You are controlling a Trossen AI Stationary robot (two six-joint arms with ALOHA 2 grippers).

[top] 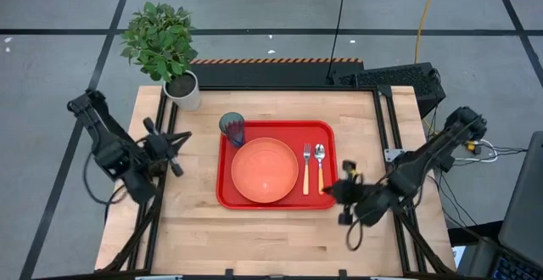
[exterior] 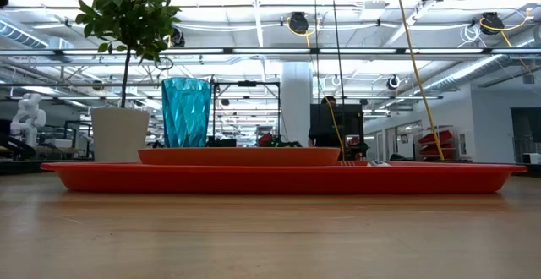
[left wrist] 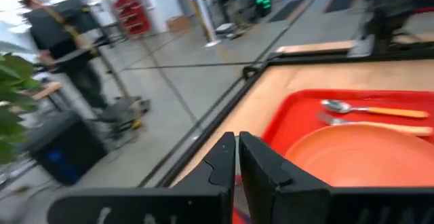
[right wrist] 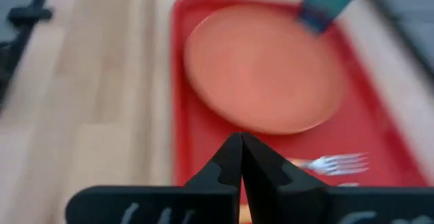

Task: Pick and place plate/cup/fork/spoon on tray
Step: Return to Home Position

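Surface: light wood-block table (top: pixel 254 233) with black rails along its left and right sides. Grey floor (top: pixel 59 8) with dark lines around it. The low view shows a large hall behind with rows of ceiling lights and a white column (exterior: pixel 296 101). One person (left wrist: pixel 64 44), blurred, stands beyond the table in the left wrist view.

Count on table:
- 1 red tray (top: pixel 280 129), centred.
- 1 orange plate (top: pixel 264 170), lying flat in the tray's middle.
- 1 blue cup (top: pixel 232 128), upright in the tray's far left corner, just beside the plate.
- 1 fork (top: pixel 306 168) and 1 spoon (top: pixel 320 165), side by side in the tray to the right of the plate, fork nearer the plate.
- 1 potted plant (top: pixel 184 91), white pot, at the table's far left corner, off the tray.

Arms: 2. Left gripper (left wrist: pixel 237 157) sits left of the tray, apart from it, fingers together and holding nothing. Right gripper (right wrist: pixel 241 153) sits by the tray's near right corner, fingers together and empty.
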